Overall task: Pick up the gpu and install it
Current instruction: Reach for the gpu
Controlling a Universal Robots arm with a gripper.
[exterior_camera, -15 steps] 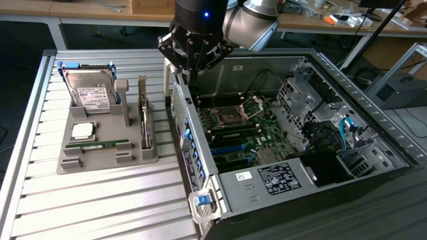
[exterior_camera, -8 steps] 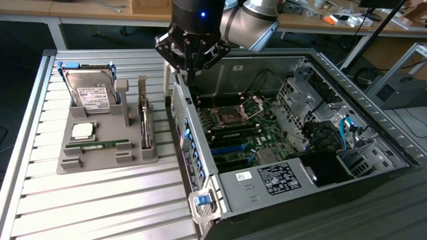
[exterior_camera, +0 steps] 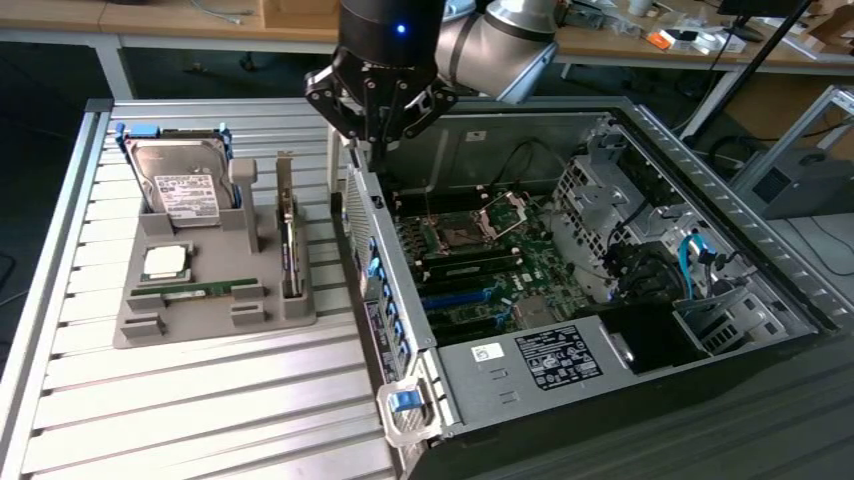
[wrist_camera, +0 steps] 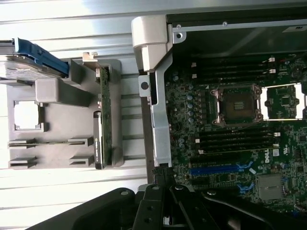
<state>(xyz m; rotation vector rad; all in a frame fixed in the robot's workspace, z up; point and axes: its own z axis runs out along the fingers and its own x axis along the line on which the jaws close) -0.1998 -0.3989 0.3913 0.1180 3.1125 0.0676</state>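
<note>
The gpu [exterior_camera: 286,238] is a thin dark card with a silver bracket strip. It stands on edge in a slot at the side of the grey holder [exterior_camera: 214,312] nearest the case; the wrist view shows the gpu [wrist_camera: 102,120] edge-on. My gripper [exterior_camera: 378,150] hangs above the rear wall of the open computer case [exterior_camera: 400,330], to the exterior view's right of the card and apart from it. Its fingers are shut with nothing between them. In the wrist view the gripper [wrist_camera: 163,184] sits over the case's metal rear edge [wrist_camera: 160,129].
The holder also carries a silver hard drive [exterior_camera: 180,185], a processor chip [exterior_camera: 167,262] and a green memory stick [exterior_camera: 194,290]. Inside the case lies the motherboard [exterior_camera: 494,260] with a blue expansion slot [wrist_camera: 216,168]. Everything rests on a slatted metal table [exterior_camera: 200,420].
</note>
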